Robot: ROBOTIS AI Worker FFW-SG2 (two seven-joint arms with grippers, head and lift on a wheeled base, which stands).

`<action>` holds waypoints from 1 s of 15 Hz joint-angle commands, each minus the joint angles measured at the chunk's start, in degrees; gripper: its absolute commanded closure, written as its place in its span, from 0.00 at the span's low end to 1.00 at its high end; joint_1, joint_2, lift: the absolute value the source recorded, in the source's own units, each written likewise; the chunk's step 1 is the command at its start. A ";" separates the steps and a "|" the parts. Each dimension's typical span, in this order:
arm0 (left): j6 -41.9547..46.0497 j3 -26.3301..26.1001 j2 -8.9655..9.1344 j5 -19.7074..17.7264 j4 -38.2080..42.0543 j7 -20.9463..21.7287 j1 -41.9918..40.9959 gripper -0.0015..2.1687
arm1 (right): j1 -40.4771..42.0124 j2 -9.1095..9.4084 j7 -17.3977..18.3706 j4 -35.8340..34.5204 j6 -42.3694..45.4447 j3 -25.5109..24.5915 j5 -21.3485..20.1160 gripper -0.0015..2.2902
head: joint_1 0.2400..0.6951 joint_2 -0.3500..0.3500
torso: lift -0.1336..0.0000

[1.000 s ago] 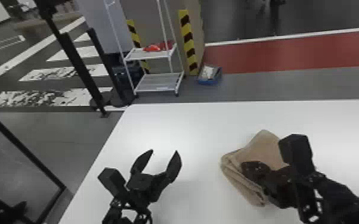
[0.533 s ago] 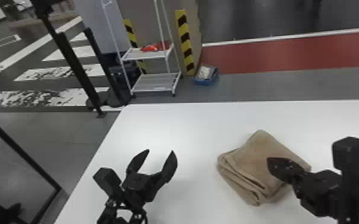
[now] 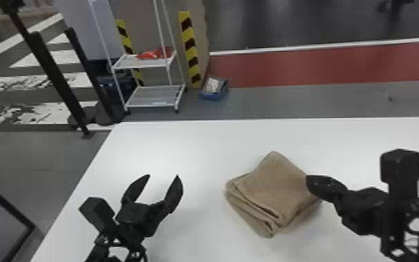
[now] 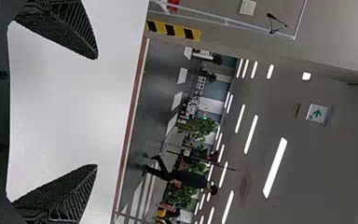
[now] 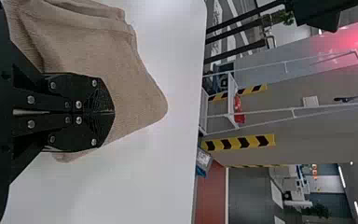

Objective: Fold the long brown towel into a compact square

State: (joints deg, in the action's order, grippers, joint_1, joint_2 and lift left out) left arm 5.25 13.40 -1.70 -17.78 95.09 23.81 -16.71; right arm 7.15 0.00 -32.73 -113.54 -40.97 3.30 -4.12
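While the long brown towel (image 3: 275,191) lies folded into a compact, roughly square bundle on the white, flat-topped table (image 3: 184,146), both black grippers are beside or over it. Towel orientation: one corner points toward the table's far edge; stacked, rounded folds show along the side facing the robot's left and near side. Upper face mostly smooth.

Right gripper (image 3: 308,180): at the towel's right side, tips overlapping its edge in the head view. In the right wrist view, the two flat fingers of the right gripper (image 5: 113,112) are pressed together, with brown cloth visible behind them; contact with the cloth cannot be told.

Left gripper (image 3: 164,177): to the left of the towel, apart from it, above the table. Its fingers stand wide apart, with nothing between them.

Surroundings: beyond the table, a white metal shelf rack (image 3: 153,101) stands on the grey floor, a blue container (image 3: 215,94) just beside it.
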 commanded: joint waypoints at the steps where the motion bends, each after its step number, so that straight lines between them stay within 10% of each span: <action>1: -0.11 0.40 -0.06 -0.15 0.00 0.01 -0.25 0.02 | -7.50 0.05 0.03 10.18 4.98 2.85 -0.09 0.92 | 1.00 0.82 | 0.06; 9: 0.06 0.23 -0.50 -0.15 -1.05 0.01 0.01 0.02 | -14.00 0.05 2.76 28.99 17.99 7.60 -4.58 0.92 | 1.00 0.89 | 0.06; 15: 0.06 0.14 -1.20 -0.77 -2.02 0.10 0.54 0.02 | -2.22 0.05 1.27 6.14 11.66 4.96 -1.06 0.92 | 1.00 0.90 | 0.06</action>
State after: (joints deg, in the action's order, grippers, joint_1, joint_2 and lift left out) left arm 5.30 13.57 -2.71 -18.44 93.19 23.91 -16.23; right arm 1.87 0.00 -31.47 -102.92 -27.70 8.78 -4.66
